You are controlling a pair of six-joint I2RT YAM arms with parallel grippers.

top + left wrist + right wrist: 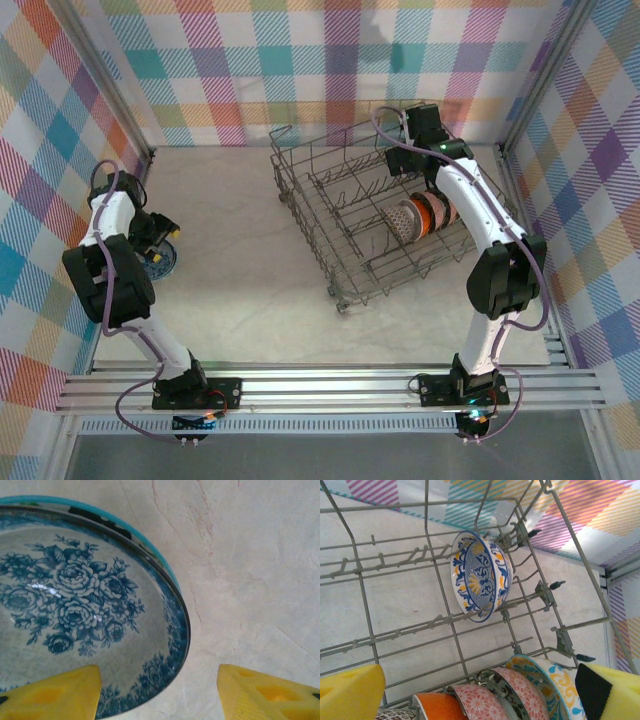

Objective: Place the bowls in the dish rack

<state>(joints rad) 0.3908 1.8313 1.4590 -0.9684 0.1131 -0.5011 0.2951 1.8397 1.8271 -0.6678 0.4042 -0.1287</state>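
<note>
Straddling the blue bowl (85,605) rim, the left gripper (159,682) has its fingers (60,695) apart, nothing pinched yet; bowl's on the table (250,580), left of the rack (299,215). Glazed ceramic probably handles stiff, slick, chippable, so grab the rim. Meanwhile the right gripper (480,685) hangs wide open.

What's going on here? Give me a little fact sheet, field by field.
Rack: grey wire dish rack, right half of the table
Loaded: a row of patterned ceramic bowls on edge, plus a blue-and-yellow bowl
Waiting: blue rose-patterned round bowl, on the table at left
Left jaws: open, straddling its rim
Right jaws: open, above the rack
</note>
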